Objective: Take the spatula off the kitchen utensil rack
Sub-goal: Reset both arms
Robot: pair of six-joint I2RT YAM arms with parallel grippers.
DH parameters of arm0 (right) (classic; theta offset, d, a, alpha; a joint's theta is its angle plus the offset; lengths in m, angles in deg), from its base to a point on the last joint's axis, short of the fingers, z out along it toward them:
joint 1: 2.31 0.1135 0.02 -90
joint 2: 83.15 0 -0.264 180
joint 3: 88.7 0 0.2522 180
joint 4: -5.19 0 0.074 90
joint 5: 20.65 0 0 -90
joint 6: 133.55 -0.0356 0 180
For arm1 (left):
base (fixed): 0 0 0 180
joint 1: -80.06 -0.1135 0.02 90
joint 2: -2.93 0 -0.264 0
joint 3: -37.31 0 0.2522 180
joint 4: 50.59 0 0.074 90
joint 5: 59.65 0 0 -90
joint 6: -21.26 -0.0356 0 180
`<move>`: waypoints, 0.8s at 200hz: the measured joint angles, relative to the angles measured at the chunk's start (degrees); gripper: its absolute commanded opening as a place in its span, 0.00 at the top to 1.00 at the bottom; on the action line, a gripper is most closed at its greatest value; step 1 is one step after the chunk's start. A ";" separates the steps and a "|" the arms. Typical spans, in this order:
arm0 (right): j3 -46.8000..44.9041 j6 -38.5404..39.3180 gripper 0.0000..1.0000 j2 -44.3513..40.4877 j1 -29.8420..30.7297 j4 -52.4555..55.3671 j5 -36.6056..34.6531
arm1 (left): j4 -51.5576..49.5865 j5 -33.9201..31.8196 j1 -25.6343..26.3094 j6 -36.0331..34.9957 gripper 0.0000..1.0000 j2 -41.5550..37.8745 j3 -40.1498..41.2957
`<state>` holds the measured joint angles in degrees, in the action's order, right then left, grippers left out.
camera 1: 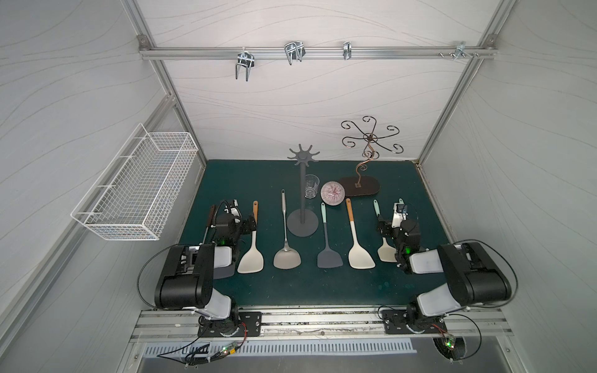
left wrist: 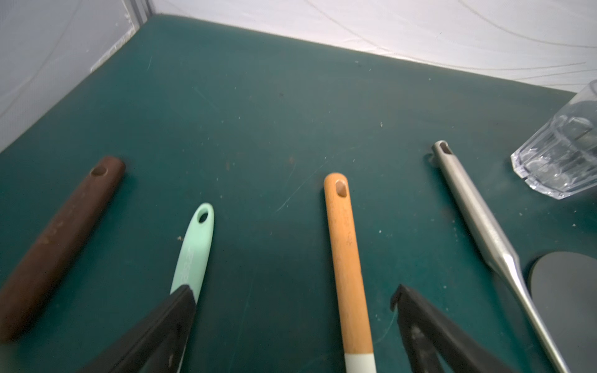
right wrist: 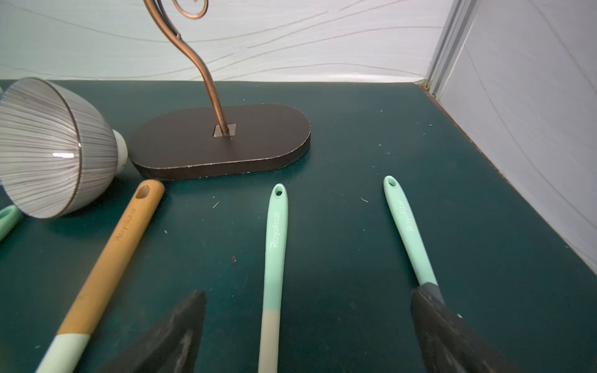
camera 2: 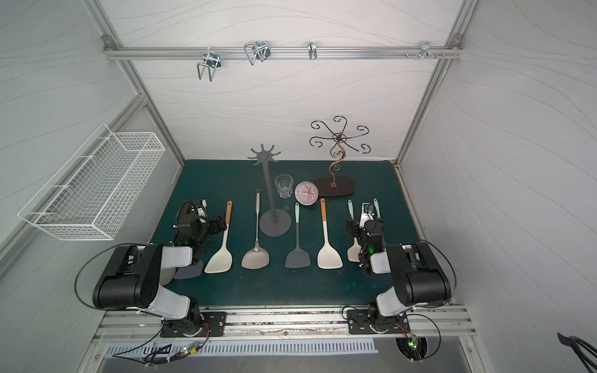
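Right, the left fingers (left wrist: 161,329) and right fingers (right wrist: 174,332) both gape wide, low over the bench (camera 1: 290,290), gripping nothing. The kitchen utensil rack (camera 1: 302,200) stands upright mid-bench, and the spatulas (camera 1: 329,255) lie flat in a row either side of its round base.

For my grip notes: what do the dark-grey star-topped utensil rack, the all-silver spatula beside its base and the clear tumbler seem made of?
Dark-grey star-topped utensil rack: likely painted metal, matte, no glints. All-silver spatula: probably stainless steel, brushed sheen along the handle. Clear tumbler: glass or hard plastic, transparent with faceted highlights.
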<state>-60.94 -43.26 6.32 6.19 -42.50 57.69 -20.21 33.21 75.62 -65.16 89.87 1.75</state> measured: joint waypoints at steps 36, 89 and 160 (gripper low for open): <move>4.26 1.42 0.01 1.53 -0.02 4.48 2.60 | 0.72 0.66 0.00 -0.42 0.00 1.62 -0.35; 11.91 1.01 0.01 1.53 -3.28 12.00 8.15 | 0.74 0.61 0.11 -0.52 0.00 1.64 -0.70; 11.85 0.98 0.01 1.53 -3.32 14.45 9.44 | 0.74 0.55 0.35 -0.61 0.00 1.64 -0.70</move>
<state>-49.09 -42.27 7.85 2.86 -28.05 67.13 -19.47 33.75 75.97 -65.78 91.51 1.05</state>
